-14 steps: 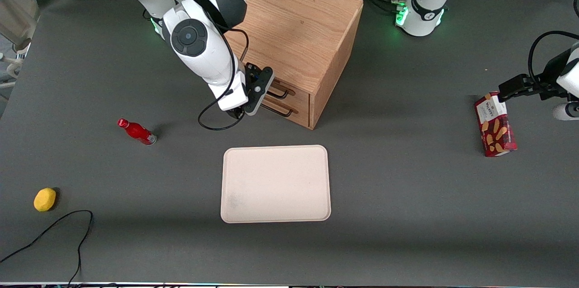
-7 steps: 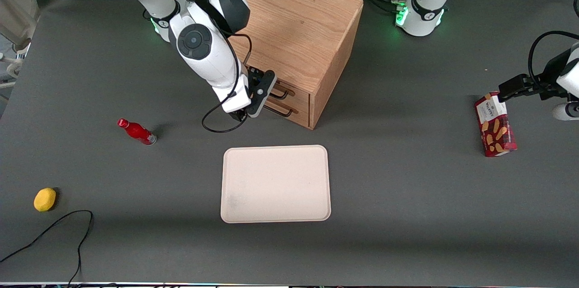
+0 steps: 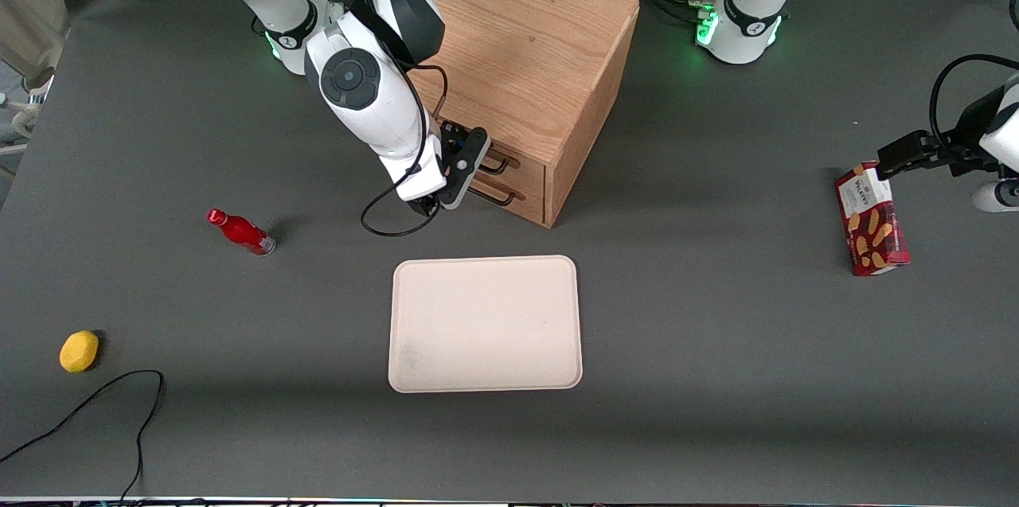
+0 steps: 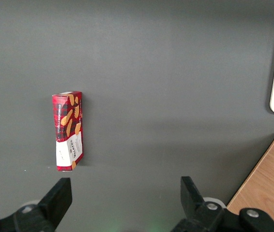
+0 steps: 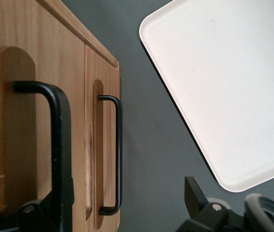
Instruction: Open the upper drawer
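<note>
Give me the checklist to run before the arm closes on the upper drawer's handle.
1. Gripper open: ok, fingers spread, in front of the cabinet.
2. Correct target: ok, one finger sits by the upper drawer's handle, not the lower handle.
3. Handle inside the finger gap: cannot tell; it lines up with that finger, not the middle of the gap.
4. Upper drawer shut: ok, its front is flush with the lower drawer.
5. Pull path: probably ok; the tray lies nearer the front camera, apart from the cabinet.
</note>
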You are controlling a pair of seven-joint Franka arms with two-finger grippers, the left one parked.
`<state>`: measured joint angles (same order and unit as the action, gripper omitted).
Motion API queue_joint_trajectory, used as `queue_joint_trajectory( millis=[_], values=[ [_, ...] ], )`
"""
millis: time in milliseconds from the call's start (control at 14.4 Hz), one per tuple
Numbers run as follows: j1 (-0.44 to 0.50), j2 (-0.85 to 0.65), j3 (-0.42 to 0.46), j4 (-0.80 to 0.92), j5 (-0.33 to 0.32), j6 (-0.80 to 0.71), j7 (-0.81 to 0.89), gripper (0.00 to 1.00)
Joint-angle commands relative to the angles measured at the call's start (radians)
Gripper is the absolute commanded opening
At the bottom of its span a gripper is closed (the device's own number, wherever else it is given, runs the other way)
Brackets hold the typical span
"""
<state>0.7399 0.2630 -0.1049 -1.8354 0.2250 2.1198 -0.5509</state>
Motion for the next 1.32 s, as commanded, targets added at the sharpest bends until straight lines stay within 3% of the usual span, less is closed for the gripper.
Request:
queue_joint_trajectory(
  millis=[0, 970, 1248],
  values=[
    [0.001, 0.021, 0.010, -0.018, 0.011, 0.042, -0.020, 1.00],
    [-0.005, 0.059, 0.010, 0.091, -0.044, -0.093, 0.031, 1.00],
    [-0.022, 0.114, 0.008, 0.205, -0.061, -0.182, 0.029, 1.00]
  ],
)
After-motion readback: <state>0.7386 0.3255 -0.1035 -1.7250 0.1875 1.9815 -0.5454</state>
